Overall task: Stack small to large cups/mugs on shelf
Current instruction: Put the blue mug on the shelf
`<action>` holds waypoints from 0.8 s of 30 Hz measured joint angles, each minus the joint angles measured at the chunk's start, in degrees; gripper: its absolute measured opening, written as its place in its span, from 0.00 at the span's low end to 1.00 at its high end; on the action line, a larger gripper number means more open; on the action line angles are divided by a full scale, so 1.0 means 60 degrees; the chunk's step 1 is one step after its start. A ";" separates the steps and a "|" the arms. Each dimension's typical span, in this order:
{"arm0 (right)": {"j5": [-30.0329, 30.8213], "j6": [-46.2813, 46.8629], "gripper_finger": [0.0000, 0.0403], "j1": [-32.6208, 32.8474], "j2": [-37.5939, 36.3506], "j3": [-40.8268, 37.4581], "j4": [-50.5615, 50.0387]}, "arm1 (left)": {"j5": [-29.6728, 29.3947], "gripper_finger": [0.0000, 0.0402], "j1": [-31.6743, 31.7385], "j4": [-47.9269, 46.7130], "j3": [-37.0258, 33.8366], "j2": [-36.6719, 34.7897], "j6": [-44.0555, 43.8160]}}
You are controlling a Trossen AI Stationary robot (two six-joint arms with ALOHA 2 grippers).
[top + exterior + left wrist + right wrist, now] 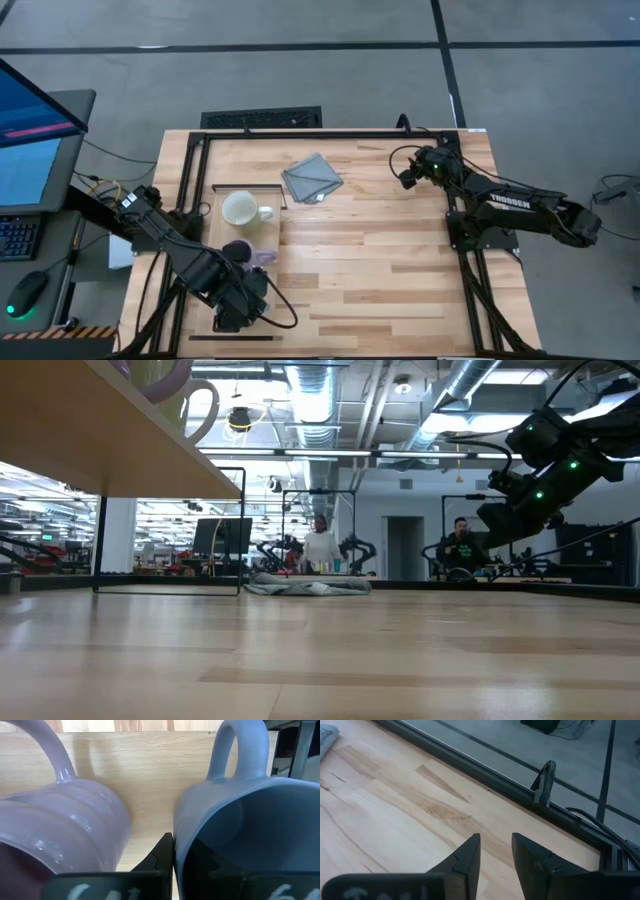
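The shelf (268, 232) stands along the table's left side. On it, a cream-white mug (240, 208) stands at the far end and a purple mug (250, 252) at the middle. My left gripper (235, 305) points down over the shelf's near part and hides the grey-blue mug in the high view. In the left wrist view the grey-blue mug (250, 820) is beside the purple mug (60, 825), both handles pointing the same way, with the gripper (172, 852) shut on it. My right gripper (405, 178) waits open at the table's far right, nothing between its fingers (470, 855). My left gripper comes from above, pointing down, at the grey-blue mug's wall (181, 845) on the side facing the purple mug. One finger (162, 855) lies on the wall's outer face; the other is hidden in the mug's dark hollow. The mug's mouth faces up. Whether its base rests on the shelf cannot be told.
A grey folded cloth (312, 178) lies on the plank tabletop at the far middle, also seen low (305, 586). The shelf is raised on thin dark legs (100, 540). A dark frame rail (510, 785) runs along the table's far edge. People sit in the room beyond.
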 joint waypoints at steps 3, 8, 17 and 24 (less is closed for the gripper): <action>0.0000 0.0000 0.33 0.0000 0.0000 0.0000 0.0000 | -0.0017 0.02 0.0000 0.0022 -0.0029 0.0001 -0.0013; 0.0000 -0.0001 0.33 0.0000 0.0000 0.0000 0.0001 | -0.0011 0.03 0.0000 0.0036 -0.0243 -0.0031 -0.0176; 0.0000 0.0000 0.33 0.0000 0.0000 0.0000 0.0003 | -0.0001 0.06 -0.0004 0.0015 -0.0272 -0.0052 -0.0541; 0.0000 0.0004 0.33 0.0000 0.0000 0.0000 0.0003 | 0.0004 0.09 -0.0004 -0.0006 -0.0280 -0.0052 -0.0690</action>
